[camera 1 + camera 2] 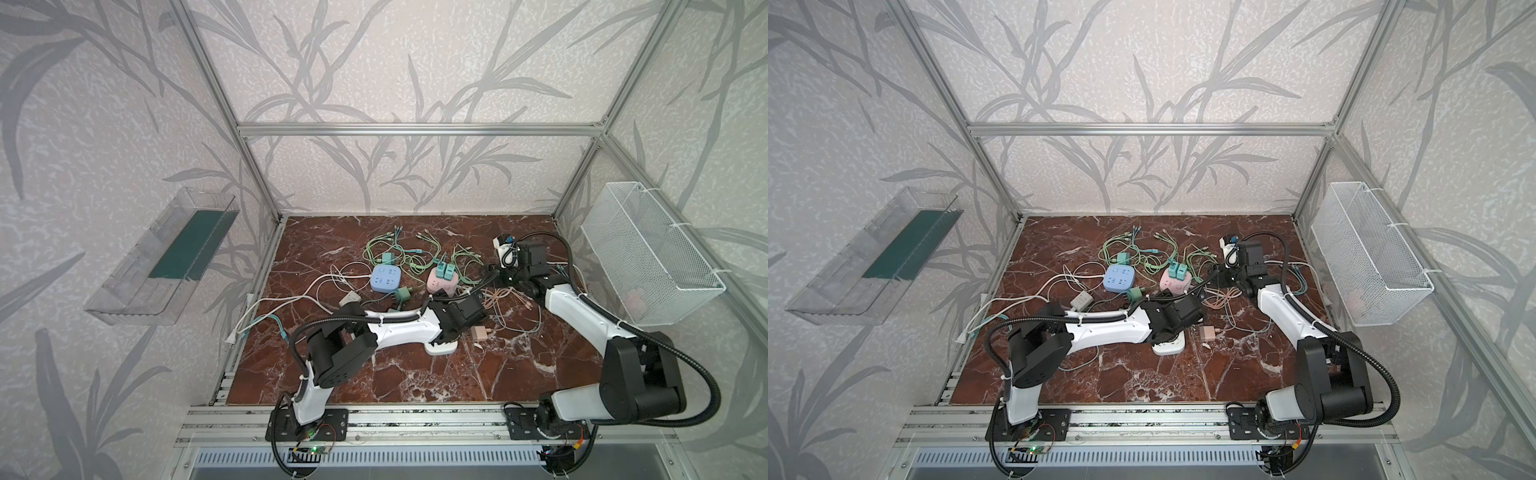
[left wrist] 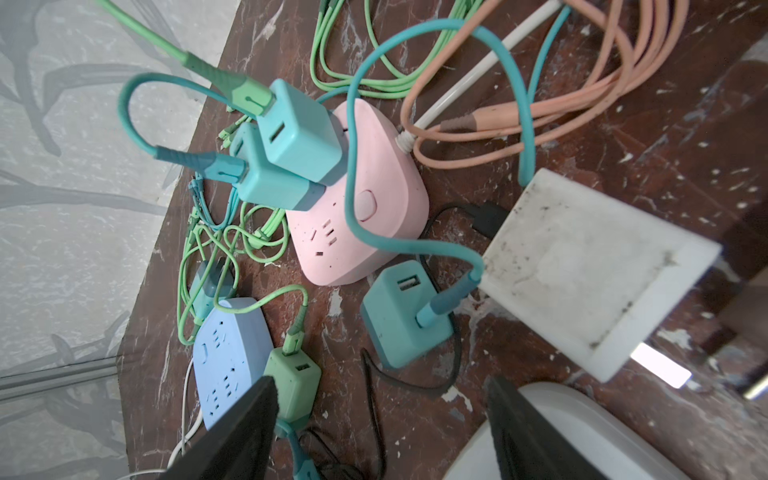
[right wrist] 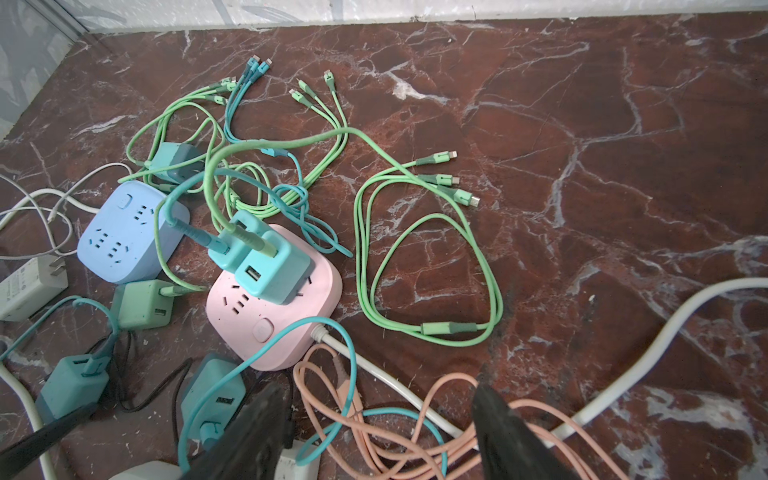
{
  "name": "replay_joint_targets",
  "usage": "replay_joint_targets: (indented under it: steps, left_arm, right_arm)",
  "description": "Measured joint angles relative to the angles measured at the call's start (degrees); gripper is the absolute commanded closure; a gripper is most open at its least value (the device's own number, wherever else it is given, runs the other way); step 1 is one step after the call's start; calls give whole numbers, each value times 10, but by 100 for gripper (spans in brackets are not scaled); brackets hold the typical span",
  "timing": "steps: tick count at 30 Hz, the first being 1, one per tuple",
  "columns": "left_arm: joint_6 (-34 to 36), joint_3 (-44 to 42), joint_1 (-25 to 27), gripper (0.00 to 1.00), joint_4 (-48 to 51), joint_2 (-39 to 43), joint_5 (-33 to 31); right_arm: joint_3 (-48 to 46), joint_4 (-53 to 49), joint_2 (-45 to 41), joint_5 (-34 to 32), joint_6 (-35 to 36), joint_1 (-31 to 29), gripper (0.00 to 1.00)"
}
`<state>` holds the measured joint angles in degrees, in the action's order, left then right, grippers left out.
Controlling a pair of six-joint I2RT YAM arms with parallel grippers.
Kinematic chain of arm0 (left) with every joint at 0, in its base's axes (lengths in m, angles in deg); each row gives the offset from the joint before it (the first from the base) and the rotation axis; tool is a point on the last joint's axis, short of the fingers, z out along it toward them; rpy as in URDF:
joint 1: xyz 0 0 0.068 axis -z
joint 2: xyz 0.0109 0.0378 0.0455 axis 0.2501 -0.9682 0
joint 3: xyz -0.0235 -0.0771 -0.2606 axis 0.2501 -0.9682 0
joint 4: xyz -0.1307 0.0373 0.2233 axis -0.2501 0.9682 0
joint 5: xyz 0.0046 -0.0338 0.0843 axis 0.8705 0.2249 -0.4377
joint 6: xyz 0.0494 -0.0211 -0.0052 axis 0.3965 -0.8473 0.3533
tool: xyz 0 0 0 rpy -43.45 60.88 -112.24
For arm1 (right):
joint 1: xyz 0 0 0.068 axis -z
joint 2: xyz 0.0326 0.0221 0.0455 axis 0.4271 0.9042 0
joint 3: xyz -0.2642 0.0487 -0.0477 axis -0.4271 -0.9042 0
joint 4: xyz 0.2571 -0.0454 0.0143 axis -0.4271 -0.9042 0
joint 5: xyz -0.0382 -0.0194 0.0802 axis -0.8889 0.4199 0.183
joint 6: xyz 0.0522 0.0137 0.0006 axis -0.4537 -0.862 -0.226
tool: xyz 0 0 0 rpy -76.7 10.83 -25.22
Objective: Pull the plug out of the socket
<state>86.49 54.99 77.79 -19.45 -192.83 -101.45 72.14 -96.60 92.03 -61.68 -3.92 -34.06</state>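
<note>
Two pincers logged, both with jaws spread wide and nothing gripped. On the left gripper (image 2: 380, 386), the black fingers (image 2: 241, 428) stand well apart, low over the marble table (image 2: 685, 124) and directly above the rounded edge of a white socket (image 2: 552, 432). In a top view that white socket (image 1: 441, 348) pokes out from under the wrist. The pink socket (image 2: 390, 166) lies ahead of this pincer, well apart from the fingertips. Two teal plugs (image 2: 303, 133) are seated side by side in its far end, each trailing a cable. Between pincer and pink socket lies one loose teal plug (image 2: 399, 324), on the table, with its cable attached. A green plug (image 2: 293, 382) sits just beside one fingertip, next to a blue socket (image 2: 230, 357). The right gripper (image 3: 376, 390) hovers over looped orange cables (image 3: 374, 436). From this pincer the pink socket (image 3: 249, 316) is close ahead, off toward one finger, with the teal plugs (image 3: 270, 270) upright on it. Neither pincer touches a seated plug.
</note>
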Motion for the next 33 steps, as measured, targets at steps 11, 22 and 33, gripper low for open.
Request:
replay_joint_targets:
  steps: [11, 22, 33]
  left_arm:
    - [-16, -58, -24, 18, -42, 64, 50]
    - [-62, -94, -96, 17, -80, 118, 131]
    - [-105, -106, -158, 17, -123, 122, 228]
  right_arm:
    - [0, 11, 0, 38, 14, 0, 30]
    - [0, 38, 6, 69, 67, -4, 30]
    - [2, 43, 55, 75, 161, -40, 30]
